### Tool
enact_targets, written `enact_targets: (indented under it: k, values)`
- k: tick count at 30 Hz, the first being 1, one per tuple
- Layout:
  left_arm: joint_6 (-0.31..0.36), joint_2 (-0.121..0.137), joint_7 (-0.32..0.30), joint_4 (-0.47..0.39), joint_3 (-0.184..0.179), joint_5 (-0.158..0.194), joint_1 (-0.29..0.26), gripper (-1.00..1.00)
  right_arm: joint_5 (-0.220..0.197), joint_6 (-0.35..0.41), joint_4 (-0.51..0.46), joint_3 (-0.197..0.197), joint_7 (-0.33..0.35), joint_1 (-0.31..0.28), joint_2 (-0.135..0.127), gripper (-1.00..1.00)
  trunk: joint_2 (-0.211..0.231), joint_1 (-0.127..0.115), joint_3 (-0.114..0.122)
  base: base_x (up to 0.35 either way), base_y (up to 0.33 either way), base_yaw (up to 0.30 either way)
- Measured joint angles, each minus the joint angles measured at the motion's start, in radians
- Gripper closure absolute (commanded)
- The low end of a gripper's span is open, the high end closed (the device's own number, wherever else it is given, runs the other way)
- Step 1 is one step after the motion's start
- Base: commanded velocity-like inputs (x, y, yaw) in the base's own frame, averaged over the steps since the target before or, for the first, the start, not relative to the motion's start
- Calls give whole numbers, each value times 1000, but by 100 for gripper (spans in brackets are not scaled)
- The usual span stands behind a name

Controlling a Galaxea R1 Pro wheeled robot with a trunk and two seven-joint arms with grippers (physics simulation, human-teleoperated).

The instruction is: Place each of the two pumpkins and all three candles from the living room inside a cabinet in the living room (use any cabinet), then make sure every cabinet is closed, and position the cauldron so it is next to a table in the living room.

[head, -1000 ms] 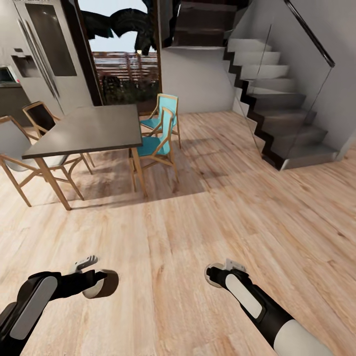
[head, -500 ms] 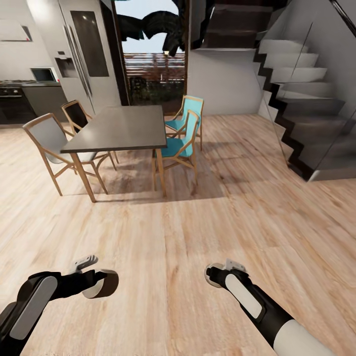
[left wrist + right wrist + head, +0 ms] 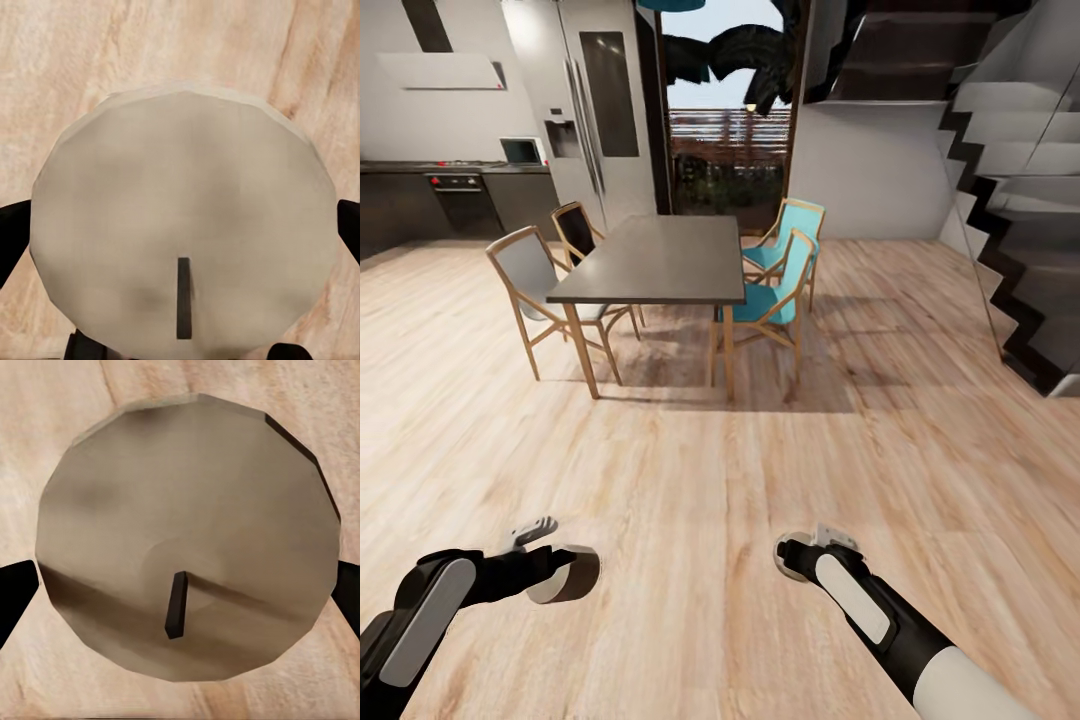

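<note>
**Two candles carried through the dining area**

A candle (image 3: 184,225) is held in the left gripper (image 3: 560,572), its pale round top and dark wick seen end-on between the black fingertips in the left wrist view. A second candle (image 3: 187,547) is clamped likewise in the right gripper (image 3: 807,555). In the head view both arms are held low over the wooden floor (image 3: 690,460), well apart from each other. Ahead stand a dark dining table (image 3: 655,262), two teal chairs (image 3: 780,290) and one grey and one black chair; a refrigerator (image 3: 595,110) and kitchen units (image 3: 440,195) lie beyond, and a staircase (image 3: 1020,230) rises at the right. This is not the glossy coffee table of the task, and the cabinet, pumpkins and cauldron are not to be seen here.

The step in hand is judged to be travel toward the living room. It is best done with both grips kept firm and the arms held low and steady, so that neither candle is shaken loose, and with the base steered wide of the chair legs.

Against the earlier head frames, the whole scene has slid rightward: the dining table now sits nearer the middle, more kitchen is revealed at the left, and less staircase is shown. This is taken as a leftward turn of the camera, not a move of the furniture. The arms are placed as before.
</note>
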Motion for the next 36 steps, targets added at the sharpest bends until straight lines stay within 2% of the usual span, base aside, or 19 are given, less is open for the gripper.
enact_targets:
  k: [31,36]
  values:
    - [0,2,0,0,3,-1,0,100,0,1,1,0,3,0,1,100,217,-119,97,0,0,290]
    - [0,1,0,0,3,0,0,100,0,1,2,0,4,0,1,100,217,-119,97,0,0,290]
